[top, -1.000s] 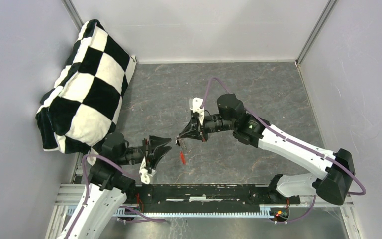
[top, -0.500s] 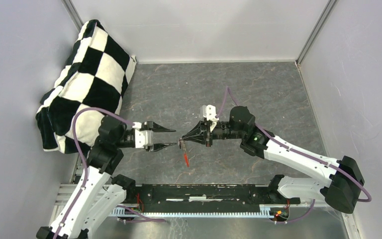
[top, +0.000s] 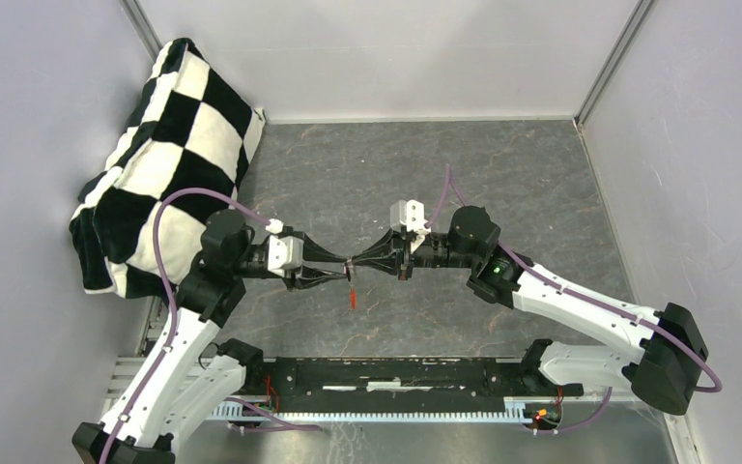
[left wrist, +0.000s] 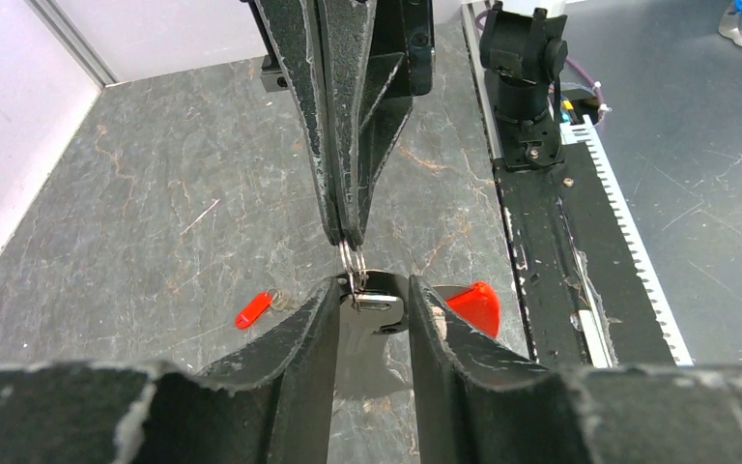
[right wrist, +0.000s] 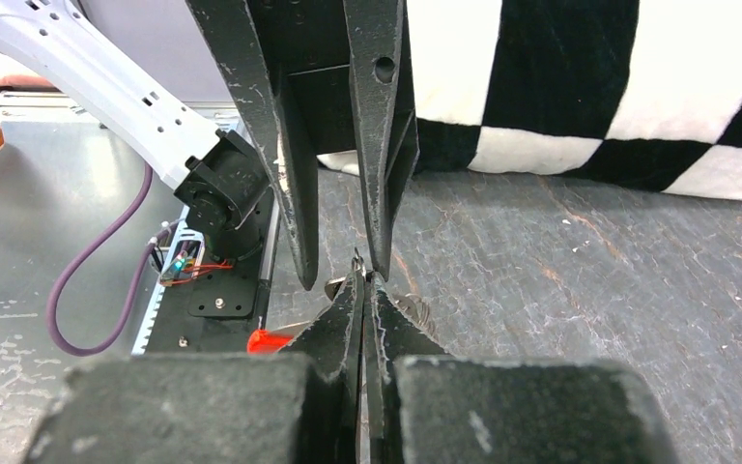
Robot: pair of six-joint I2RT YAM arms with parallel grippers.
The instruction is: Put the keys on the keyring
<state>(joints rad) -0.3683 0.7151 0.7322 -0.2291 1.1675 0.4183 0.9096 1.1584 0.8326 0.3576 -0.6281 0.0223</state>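
A dark grey, marbled stone-look tabletop (top: 502,174) sits between plain pale walls (top: 396,48); a black-and-white checkered cushion (top: 169,155) leans far left.

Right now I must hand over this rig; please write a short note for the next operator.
Right gripper: shut, pinching the keyring above the table.
Left gripper: jaws apart around the ring's lower end; a metal piece sits between them, whether gripped I cannot tell.
Red-headed key: up in the air, beside the left fingers.
Red tag hangs under the ring.
Left: thread the keys. Black key not identifiable.
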